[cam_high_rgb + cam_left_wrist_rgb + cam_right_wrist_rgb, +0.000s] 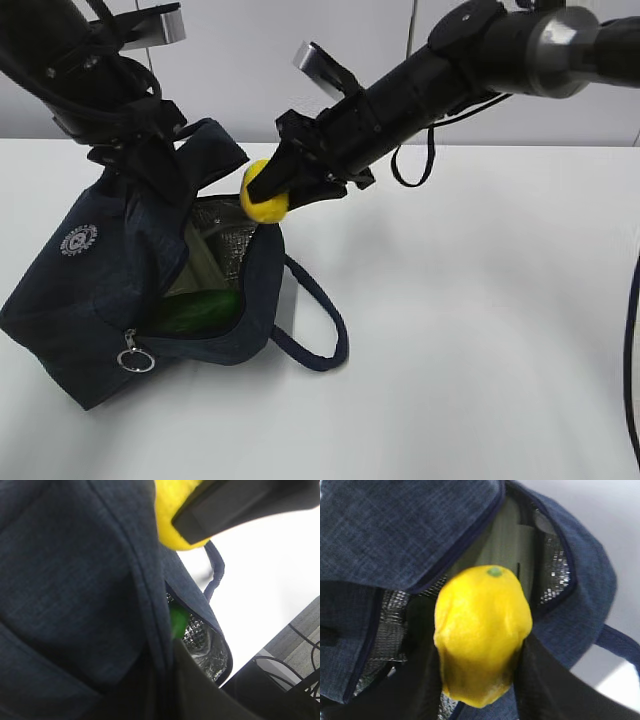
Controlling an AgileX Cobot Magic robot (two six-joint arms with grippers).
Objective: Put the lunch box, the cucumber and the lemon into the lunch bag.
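The navy lunch bag [90, 290] stands on the left, its top open. My left gripper [150, 150] is shut on the bag's lid flap [75, 580] and holds it up. My right gripper [272, 190] is shut on the yellow lemon [263, 198] just above the bag's opening; the lemon fills the right wrist view [482, 630] and shows in the left wrist view [172, 515]. The cucumber [195, 310] lies inside the bag, with a bit of green in the left wrist view [176, 622]. The sage-green lunch box [512, 545] stands inside against the silver lining.
One loop handle [320, 320] of the bag lies on the white table [480, 330] to the bag's right. The zipper's silver ring pull [135, 357] hangs at the bag's front corner. Cables and a dark edge show at the lower right of the left wrist view [295, 665].
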